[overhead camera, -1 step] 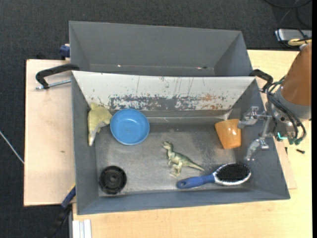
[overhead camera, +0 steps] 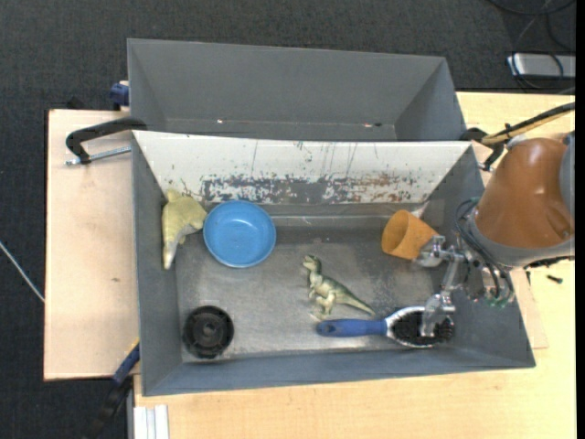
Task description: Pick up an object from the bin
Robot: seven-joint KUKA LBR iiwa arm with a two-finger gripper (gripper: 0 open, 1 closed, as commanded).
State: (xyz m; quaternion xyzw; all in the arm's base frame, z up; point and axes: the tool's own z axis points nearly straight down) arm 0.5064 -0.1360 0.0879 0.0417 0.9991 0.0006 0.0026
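Here I am, reaching into the grey bin point(overhead camera: 292, 90) from the right side, with my pincer point(overhead camera: 441, 305) down low in the front right corner. It hangs right over the dark bristly head of a brush point(overhead camera: 362, 326) with a blue handle. The brush lies flat on the bin floor along the front wall, its handle pointing left. My pincer's tip looks to be at the brush head, but I cannot tell whether it is touching, nor whether it is open or closed. Just behind my pincer an orange cup point(overhead camera: 405, 234) lies tipped on its side. Just behind the brush handle is a pale toy dinosaur point(overhead camera: 327, 291). Further left, a blue bowl point(overhead camera: 239, 233) sits upright beside a yellowish soft toy point(overhead camera: 178, 222), and a black round lid point(overhead camera: 207, 330) rests in the front left corner.
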